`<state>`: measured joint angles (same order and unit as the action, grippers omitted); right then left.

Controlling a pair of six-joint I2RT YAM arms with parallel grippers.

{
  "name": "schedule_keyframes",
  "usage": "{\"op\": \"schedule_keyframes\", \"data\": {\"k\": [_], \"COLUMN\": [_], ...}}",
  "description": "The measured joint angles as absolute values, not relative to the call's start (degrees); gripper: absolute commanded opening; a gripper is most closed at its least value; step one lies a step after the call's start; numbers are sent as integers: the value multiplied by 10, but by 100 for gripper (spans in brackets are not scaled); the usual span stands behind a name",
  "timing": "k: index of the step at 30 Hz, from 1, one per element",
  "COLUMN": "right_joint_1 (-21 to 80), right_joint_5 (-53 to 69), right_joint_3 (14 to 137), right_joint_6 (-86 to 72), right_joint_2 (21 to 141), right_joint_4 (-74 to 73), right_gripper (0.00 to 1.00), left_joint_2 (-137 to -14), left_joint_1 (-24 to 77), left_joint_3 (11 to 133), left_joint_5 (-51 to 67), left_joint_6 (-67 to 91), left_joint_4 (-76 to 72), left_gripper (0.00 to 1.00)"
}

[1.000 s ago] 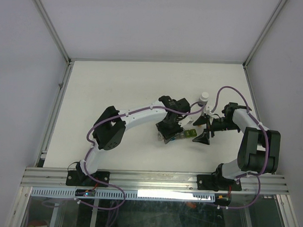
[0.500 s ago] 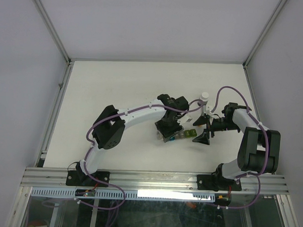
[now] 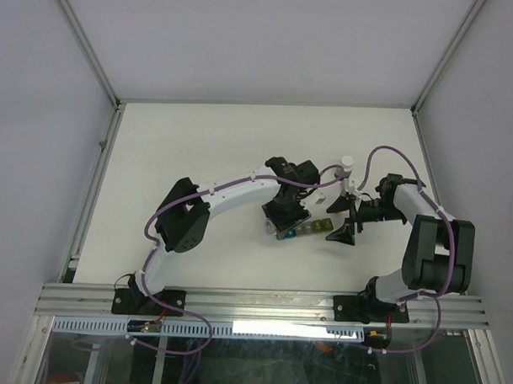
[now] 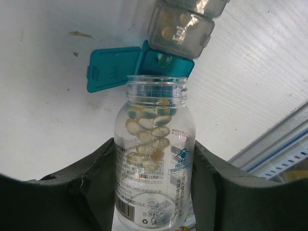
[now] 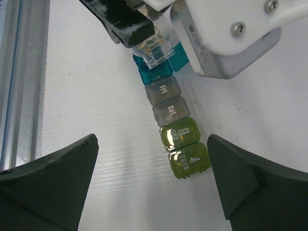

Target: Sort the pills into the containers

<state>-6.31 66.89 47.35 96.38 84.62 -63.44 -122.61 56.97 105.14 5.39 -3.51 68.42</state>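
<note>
Right gripper: jaws wide, holding nothing, just beside the strip's right end.
Containers: joined strip lying mid-table between both grippers. Yellow-green and grey cells are lidded. The teal cell is open, its lid flipped aside.
Left gripper: clamped on an uncapped clear bottle, its mouth at the teal cell, with pills inside.
White-capped bottle: farther back, beside the right arm.

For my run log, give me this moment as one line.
left end effector: shut on clear bottle, mouth at open teal compartment | right end effector: open, near containers' yellow-green end | pills: in bottle
</note>
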Motion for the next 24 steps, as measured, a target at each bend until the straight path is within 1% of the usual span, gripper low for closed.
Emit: {"op": "schedule_keyframes", "data": {"k": [24], "right_joint_1": [-63], "right_joint_5": [669], "right_joint_3": [474], "right_joint_6": [961], "right_joint_2": [846], "right_joint_4": [-635], "right_gripper": [99], "left_joint_2": [-1225], "left_joint_1": [569], "left_joint_3": [1049], "left_joint_5": [50], "left_joint_6": [-34], "left_joint_4": [679], "left_gripper": [0]}}
